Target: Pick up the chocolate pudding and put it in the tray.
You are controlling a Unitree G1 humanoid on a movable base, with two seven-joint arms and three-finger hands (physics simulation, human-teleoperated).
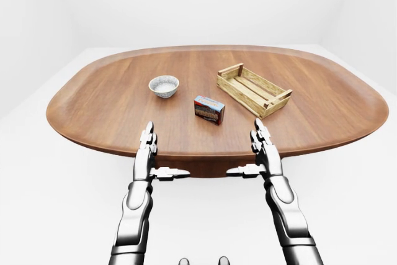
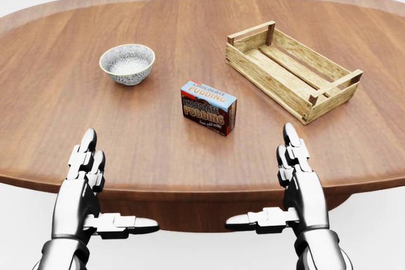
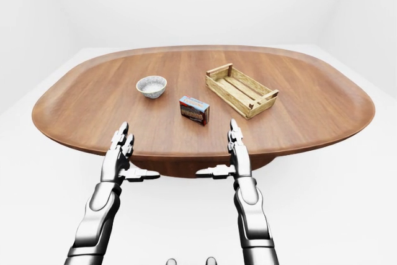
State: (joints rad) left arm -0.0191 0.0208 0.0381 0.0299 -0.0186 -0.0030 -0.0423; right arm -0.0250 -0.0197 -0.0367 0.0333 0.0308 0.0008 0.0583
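The chocolate pudding box (image 2: 209, 107), blue and brown with white lettering, stands on the wooden table (image 2: 190, 156) at the middle of the head view. The wooden slatted tray (image 2: 292, 70) lies up and to the right of it, empty. My left hand (image 2: 101, 188) is open at the bottom left, over the table's near edge, thumb pointing inward. My right hand (image 2: 278, 184) is open at the bottom right, mirrored. Both hands are empty and well below the box in the view, apart from it.
A small patterned ceramic bowl (image 2: 127, 63) stands on the table up and to the left of the pudding box. The oval table's near edge (image 2: 202, 191) runs just under both hands. White floor and walls surround the table.
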